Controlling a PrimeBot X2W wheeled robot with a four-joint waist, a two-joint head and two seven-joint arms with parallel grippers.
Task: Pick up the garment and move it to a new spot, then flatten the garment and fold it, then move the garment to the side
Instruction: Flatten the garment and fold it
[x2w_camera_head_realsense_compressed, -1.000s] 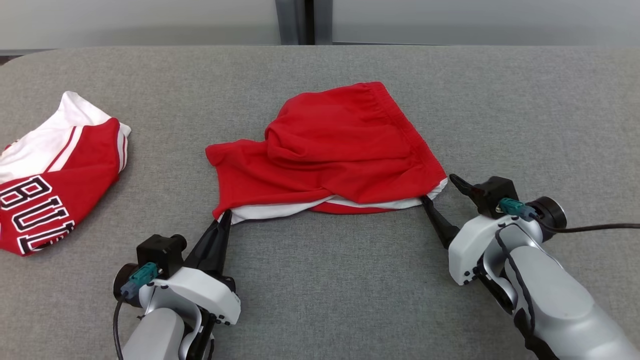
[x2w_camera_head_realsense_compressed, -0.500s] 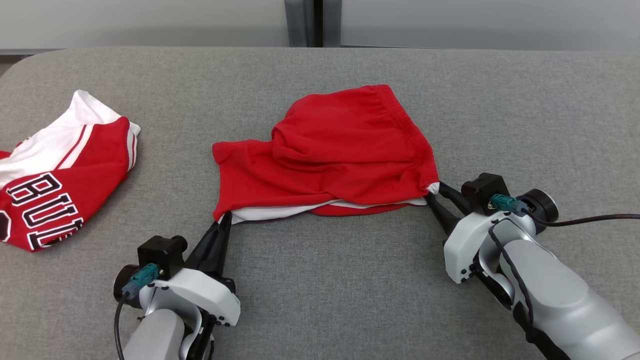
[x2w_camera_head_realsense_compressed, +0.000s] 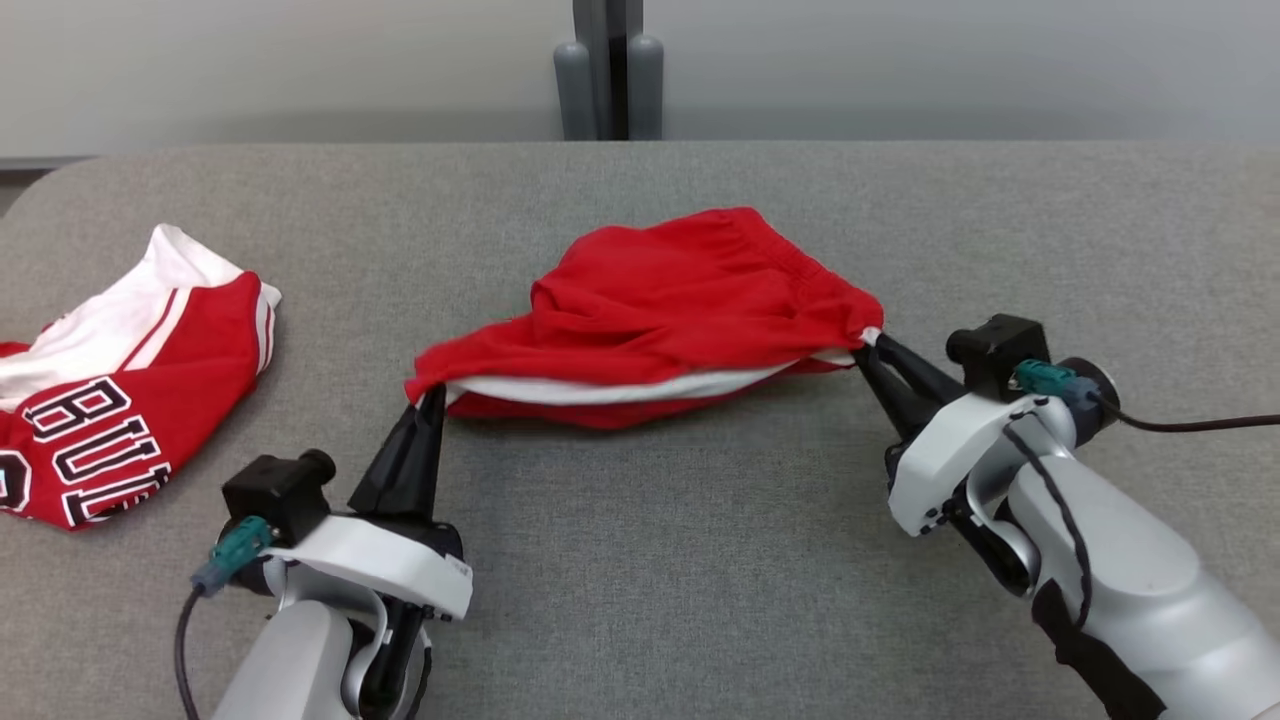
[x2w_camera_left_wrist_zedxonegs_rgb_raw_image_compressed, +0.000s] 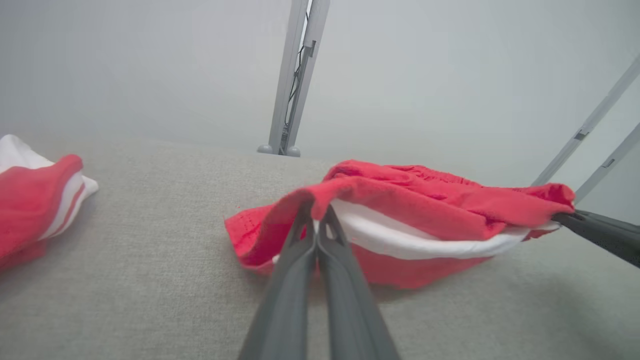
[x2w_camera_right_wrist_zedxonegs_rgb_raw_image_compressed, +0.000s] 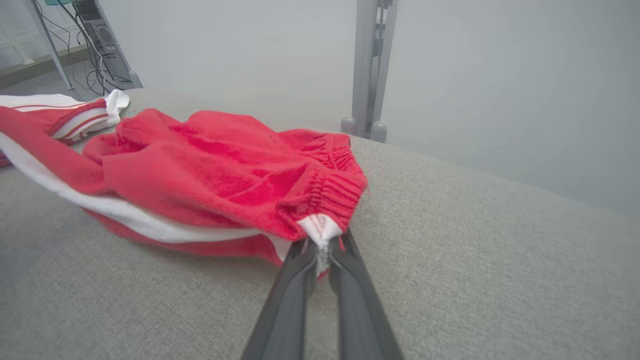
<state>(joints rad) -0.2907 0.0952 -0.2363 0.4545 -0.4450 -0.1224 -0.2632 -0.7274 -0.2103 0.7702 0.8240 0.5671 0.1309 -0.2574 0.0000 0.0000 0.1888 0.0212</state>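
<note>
At mid-frame in the head view, the red garment (x2w_camera_head_realsense_compressed: 660, 310) sags between both tools, its lower folds touching the grey bench (x2w_camera_head_realsense_compressed: 640, 580). At its lower-left corner, the left tool (x2w_camera_head_realsense_compressed: 430, 397) is pressed together on the hem. At its right end, the right tool (x2w_camera_head_realsense_compressed: 868, 346) pinches the white-lined waistband corner. Far left lies a red-and-white jersey (x2w_camera_head_realsense_compressed: 120, 400).

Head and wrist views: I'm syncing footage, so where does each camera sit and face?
Head view: on the head, looking forward and down at the grey table; shows both forearms, with the left gripper and right gripper pinching the red shorts.
Left wrist view: on that wrist, looking along its own shut fingers at a shorts corner.
Right wrist view: on that wrist, looking along its fingers at the waistband.
Shared: all show the shorts and the jersey.
</note>
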